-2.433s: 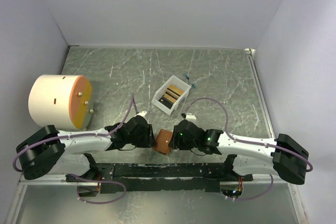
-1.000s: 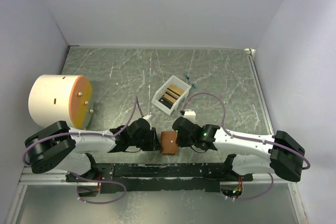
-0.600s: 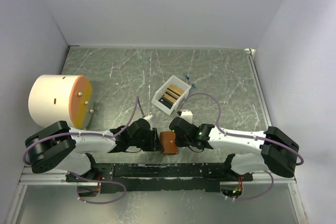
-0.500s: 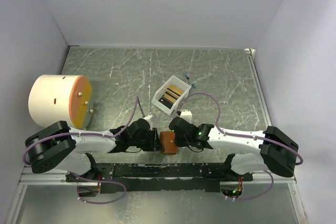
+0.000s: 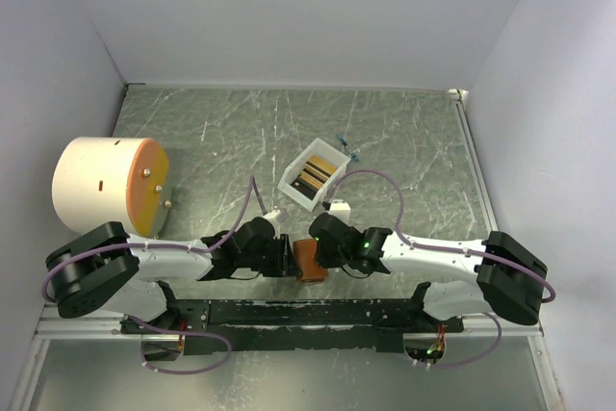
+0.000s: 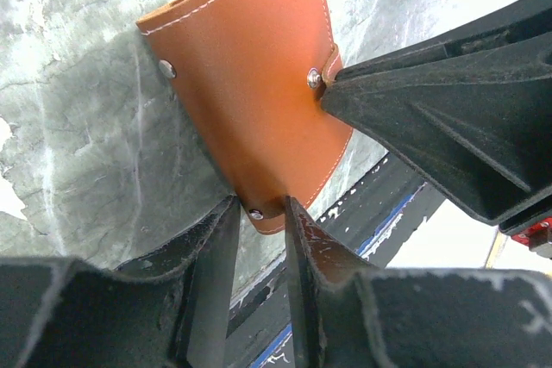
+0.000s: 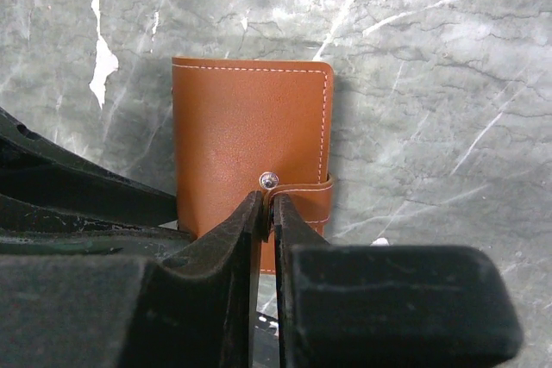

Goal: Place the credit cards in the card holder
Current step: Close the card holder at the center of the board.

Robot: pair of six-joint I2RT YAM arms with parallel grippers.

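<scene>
At the near tabletop edge (image 5: 404, 141), top view: brown leather card holder (image 5: 310, 262) sits between left hand (image 5: 287, 259) and right hand (image 5: 310, 243), both right up against it. Behind it, white rectangular plastic box (image 5: 294, 192) with dark and gold-tan credit cards (image 5: 314, 176) inside. White cylinder with orange face (image 5: 106, 185) far left.

Left wrist view: card holder (image 6: 250, 101) closed and tilted. Its lower corner sits in the narrow gap of the left hand (image 6: 260, 217); cannot tell if it is clamped. Right hand (image 6: 332, 84) tip meets the snap tab.

Right wrist view: right hand (image 7: 267, 204) nearly closed, pinching the holder's (image 7: 246, 127) snap tab just under the stud.
</scene>
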